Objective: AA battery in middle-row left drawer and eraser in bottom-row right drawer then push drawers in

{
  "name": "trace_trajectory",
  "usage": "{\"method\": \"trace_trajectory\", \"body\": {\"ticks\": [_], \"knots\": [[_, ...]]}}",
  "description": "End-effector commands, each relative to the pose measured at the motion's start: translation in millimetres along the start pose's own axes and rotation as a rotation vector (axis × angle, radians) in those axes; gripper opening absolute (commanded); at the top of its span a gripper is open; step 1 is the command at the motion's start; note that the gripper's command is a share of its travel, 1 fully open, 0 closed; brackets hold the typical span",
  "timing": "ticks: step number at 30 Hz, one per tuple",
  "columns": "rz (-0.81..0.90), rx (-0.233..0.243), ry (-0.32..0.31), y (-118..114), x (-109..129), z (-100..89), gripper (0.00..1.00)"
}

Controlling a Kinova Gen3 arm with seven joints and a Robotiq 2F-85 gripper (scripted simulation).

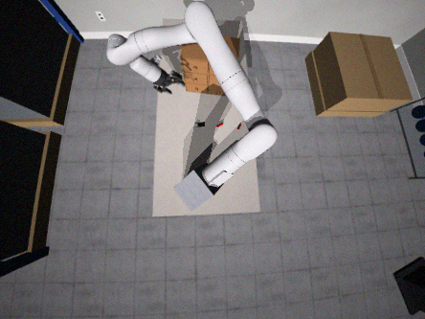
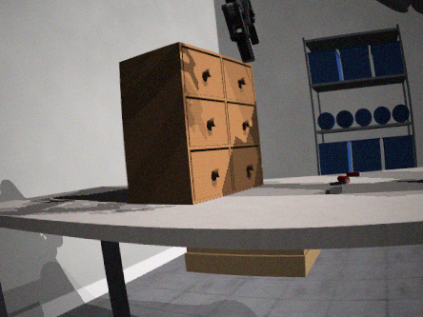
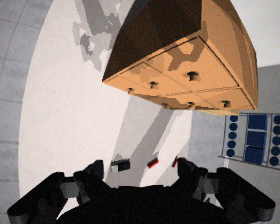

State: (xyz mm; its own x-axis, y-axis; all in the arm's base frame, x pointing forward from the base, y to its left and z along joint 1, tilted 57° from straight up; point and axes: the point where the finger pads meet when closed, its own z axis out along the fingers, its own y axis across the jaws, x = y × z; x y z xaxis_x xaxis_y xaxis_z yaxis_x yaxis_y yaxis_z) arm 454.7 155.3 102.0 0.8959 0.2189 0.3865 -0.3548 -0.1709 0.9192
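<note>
The small wooden chest (image 1: 203, 71) stands at the far end of the table, also in the exterior view (image 2: 191, 121) and the wrist view (image 3: 188, 47). It has three rows of two drawers, and all fronts look flush. My gripper (image 1: 165, 82) (image 2: 247, 45) is open and empty. It hangs in the air in front of the chest, near its top; the wrist view shows it too (image 3: 140, 178). Three small things lie mid-table: a dark one (image 1: 201, 123) and two red ones (image 1: 220, 125) (image 1: 239, 126). They are too small to tell which is the battery or the eraser.
My arm's base (image 1: 193, 193) sits at the table's near end. A large cardboard box (image 1: 359, 74) stands on the floor to the right. A rack with blue bins (image 2: 359, 107) is behind the table. Dark cabinets (image 1: 29, 74) line the left side.
</note>
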Motion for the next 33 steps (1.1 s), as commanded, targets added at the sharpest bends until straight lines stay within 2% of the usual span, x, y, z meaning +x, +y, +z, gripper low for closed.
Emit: {"method": "trace_trajectory", "body": {"ticks": [1,18,22,26,32,33], "knots": [[0.001,0.001,0.001,0,0,-1.0,1.0],[0.001,0.002,0.001,0,0,-1.1,1.0],[0.005,0.019,0.002,2,-2,-3.9,1.0],[0.019,0.082,0.004,11,-9,-14.6,1.0],[0.059,0.258,0.009,39,-37,-43.3,1.0],[0.059,0.258,0.009,39,-37,-43.3,1.0]]}}
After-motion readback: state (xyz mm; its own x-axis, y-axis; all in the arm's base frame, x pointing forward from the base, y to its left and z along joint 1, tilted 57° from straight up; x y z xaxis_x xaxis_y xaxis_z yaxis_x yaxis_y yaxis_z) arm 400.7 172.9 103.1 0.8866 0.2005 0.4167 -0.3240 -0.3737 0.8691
